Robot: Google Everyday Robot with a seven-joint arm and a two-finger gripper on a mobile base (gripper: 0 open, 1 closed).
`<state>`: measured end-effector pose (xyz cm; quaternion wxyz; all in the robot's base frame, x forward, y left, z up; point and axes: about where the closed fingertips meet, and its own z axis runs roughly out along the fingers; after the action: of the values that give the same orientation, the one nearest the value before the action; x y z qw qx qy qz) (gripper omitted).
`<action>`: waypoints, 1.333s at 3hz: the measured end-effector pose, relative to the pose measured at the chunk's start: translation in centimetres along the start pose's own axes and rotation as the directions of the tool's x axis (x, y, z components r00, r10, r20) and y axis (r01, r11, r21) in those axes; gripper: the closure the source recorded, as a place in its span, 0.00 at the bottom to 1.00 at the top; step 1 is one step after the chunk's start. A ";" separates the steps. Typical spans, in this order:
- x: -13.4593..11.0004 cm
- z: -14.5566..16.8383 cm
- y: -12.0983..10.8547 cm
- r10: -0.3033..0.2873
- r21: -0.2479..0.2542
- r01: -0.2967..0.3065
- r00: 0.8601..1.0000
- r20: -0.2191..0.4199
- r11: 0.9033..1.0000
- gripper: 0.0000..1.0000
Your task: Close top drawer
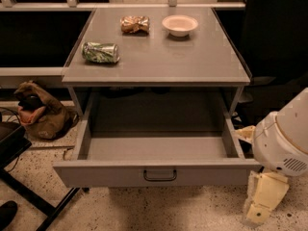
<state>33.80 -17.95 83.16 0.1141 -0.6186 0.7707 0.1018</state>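
The top drawer [115,173] is a wide, shallow grey drawer, pulled far out from under the grey table top [192,61]. Its inside shows bare grey. A small dark handle [160,175] sits at the centre of its flat front panel. My arm's white joint [284,138] is at the lower right, just beside the drawer's front right corner. My gripper [262,203] hangs below that joint, cream-coloured, pointing down toward the floor, its open fingers at the front panel's right end, one behind it and one in front.
On the table top lie a green crushed can [100,52], a crumpled snack bag [134,24] and a white bowl [179,25]. A brown bag [41,114] sits on the floor at the left. Black chair legs [29,191] stand at lower left.
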 end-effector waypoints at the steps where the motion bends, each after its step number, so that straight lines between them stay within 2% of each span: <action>1: 0.0 0.0 0.0 0.000 0.000 0.000 1.000 0.000 1.000 0.00; 2: 1.2 3.5 0.4 0.026 -0.039 -0.025 0.999 0.022 0.999 0.00; 3: 2.2 8.4 0.6 0.032 -0.093 -0.028 0.999 0.042 0.995 0.00; 4: 2.2 13.2 0.9 0.014 -0.154 -0.003 0.998 0.065 0.988 0.00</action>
<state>33.15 -15.91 69.93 0.0909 -0.6185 0.7590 0.1817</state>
